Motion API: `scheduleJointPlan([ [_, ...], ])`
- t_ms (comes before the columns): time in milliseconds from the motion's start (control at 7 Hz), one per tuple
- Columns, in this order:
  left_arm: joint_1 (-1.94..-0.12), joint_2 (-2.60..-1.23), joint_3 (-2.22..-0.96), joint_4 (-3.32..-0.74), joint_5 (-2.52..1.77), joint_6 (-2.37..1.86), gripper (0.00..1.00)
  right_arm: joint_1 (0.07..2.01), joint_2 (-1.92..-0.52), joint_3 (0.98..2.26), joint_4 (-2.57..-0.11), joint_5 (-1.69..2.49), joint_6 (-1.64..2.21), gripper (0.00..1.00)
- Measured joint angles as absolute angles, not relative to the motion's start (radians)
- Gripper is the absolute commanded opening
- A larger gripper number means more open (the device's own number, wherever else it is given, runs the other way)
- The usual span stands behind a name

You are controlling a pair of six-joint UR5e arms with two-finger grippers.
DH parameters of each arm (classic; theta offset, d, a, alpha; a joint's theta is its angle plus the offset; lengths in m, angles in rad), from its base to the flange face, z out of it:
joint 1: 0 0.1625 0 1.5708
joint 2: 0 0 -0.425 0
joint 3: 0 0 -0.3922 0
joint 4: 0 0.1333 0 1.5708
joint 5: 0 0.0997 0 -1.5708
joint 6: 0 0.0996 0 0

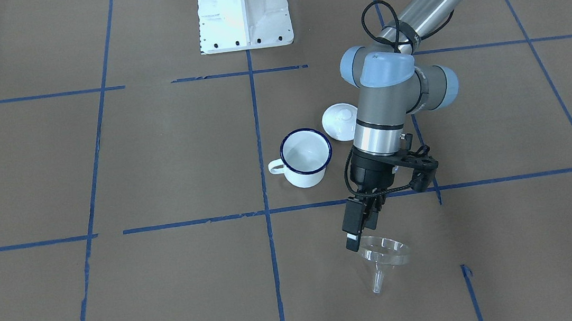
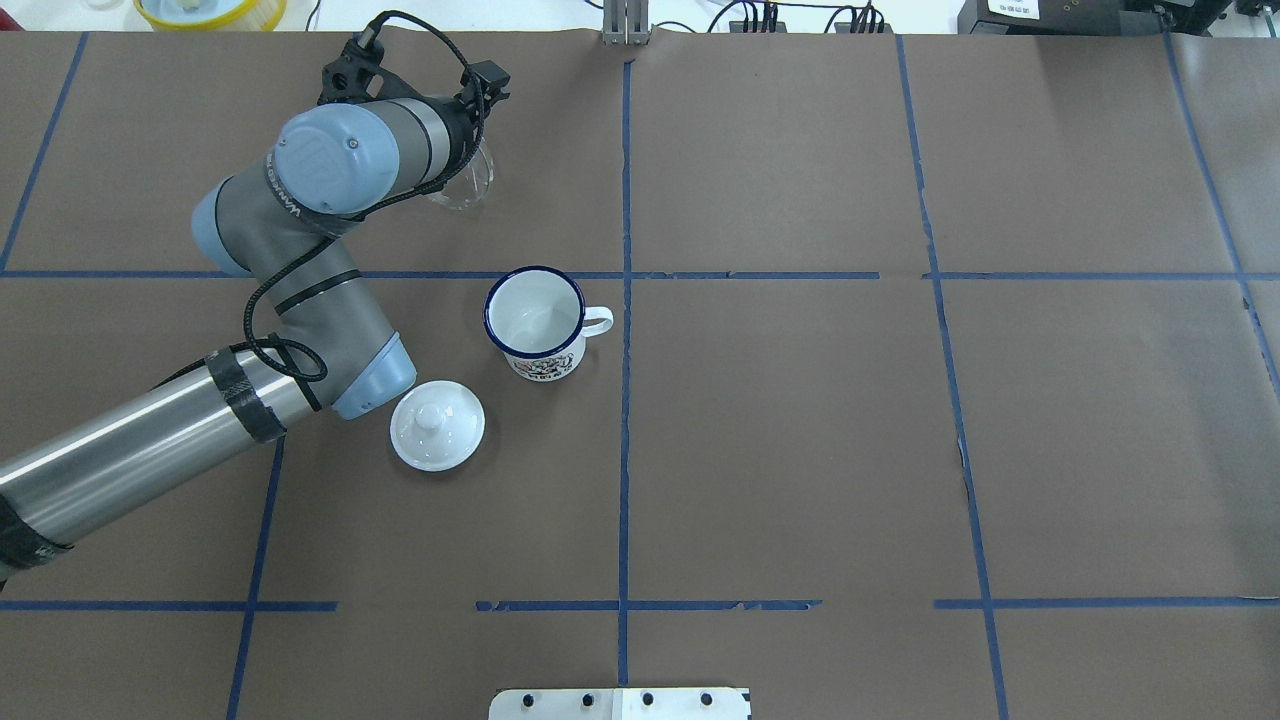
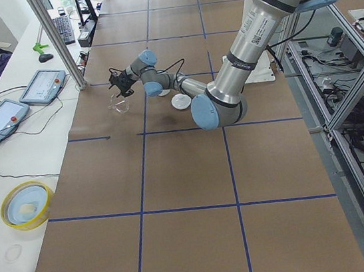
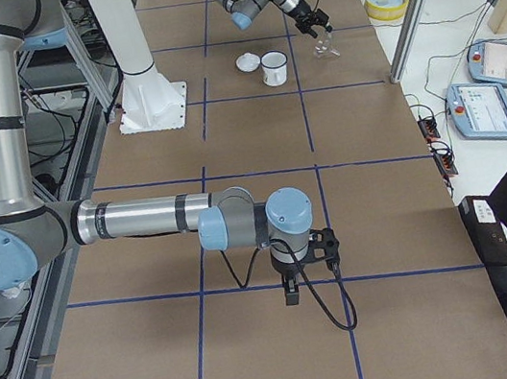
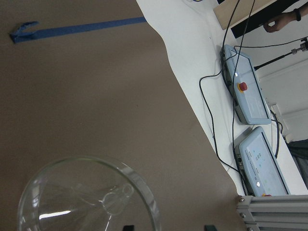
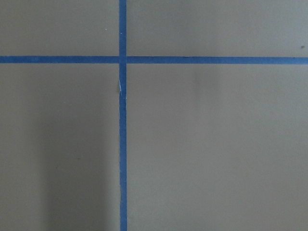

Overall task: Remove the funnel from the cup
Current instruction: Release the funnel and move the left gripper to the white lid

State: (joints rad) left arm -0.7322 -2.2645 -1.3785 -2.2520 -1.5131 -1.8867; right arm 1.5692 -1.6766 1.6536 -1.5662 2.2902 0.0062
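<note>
The left gripper (image 1: pixel 354 242) is open just above the rim of the clear, cone-shaped funnel (image 1: pixel 385 257), spout down; the right gripper (image 4: pixel 292 292) is unreadable.

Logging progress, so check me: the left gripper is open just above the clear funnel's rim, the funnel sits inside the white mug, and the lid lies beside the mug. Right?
The funnel is not inside the cup. The front-facing view shows the cup empty and the funnel apart from it, just below the open left gripper. The lid does lie beside the cup.
</note>
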Motion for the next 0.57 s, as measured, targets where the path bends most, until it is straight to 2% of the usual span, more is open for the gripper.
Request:
scheduleJointPlan([
  [429,-0.737,-2.178,-1.816,-1.705,-1.772,-1.452,1.00,1.569,-1.677,1.654,-1.566,2.290,0.006,1.00],
  [571,-0.736,-2.166,-1.916,-1.560,-1.805,-1.369,1.00,1.569,-1.677,1.654,-1.566,2.290,0.006,1.00],
])
